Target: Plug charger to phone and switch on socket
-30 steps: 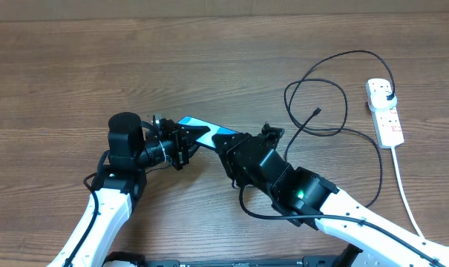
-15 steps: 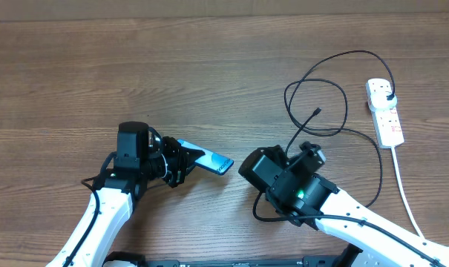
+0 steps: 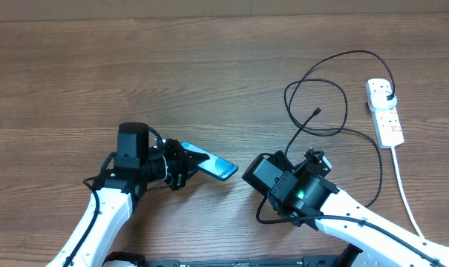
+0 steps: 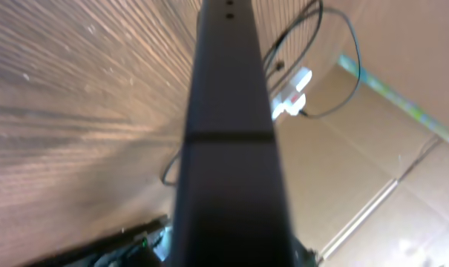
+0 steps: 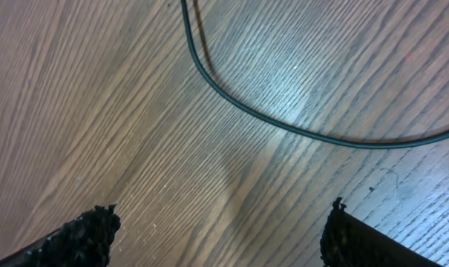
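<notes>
My left gripper (image 3: 184, 165) is shut on one end of the phone (image 3: 214, 166). It holds the phone tilted above the table, with the blue screen partly showing. In the left wrist view the phone's dark edge (image 4: 228, 141) fills the middle. My right gripper (image 3: 292, 162) stands open just right of the phone and apart from it. Its fingertips (image 5: 82, 239) are spread wide over bare wood, and a stretch of the charger cable (image 5: 283, 126) runs beyond them. The charger (image 3: 322, 95) lies in loops, with its connector tip (image 3: 316, 112) free on the table. Its plug sits in the socket (image 3: 385, 116) at the far right.
The socket's thick white cord (image 3: 404, 189) runs down the right side toward the table's front edge. The black cable loops lie between my right arm and the socket. In the left wrist view the socket (image 4: 291, 93) shows white and blurred, far off beyond the phone.
My right gripper has let go of the phone, opened wide and drawn back to the right. My left gripper has kept hold of the phone and brought it nearer the front, tilted.
</notes>
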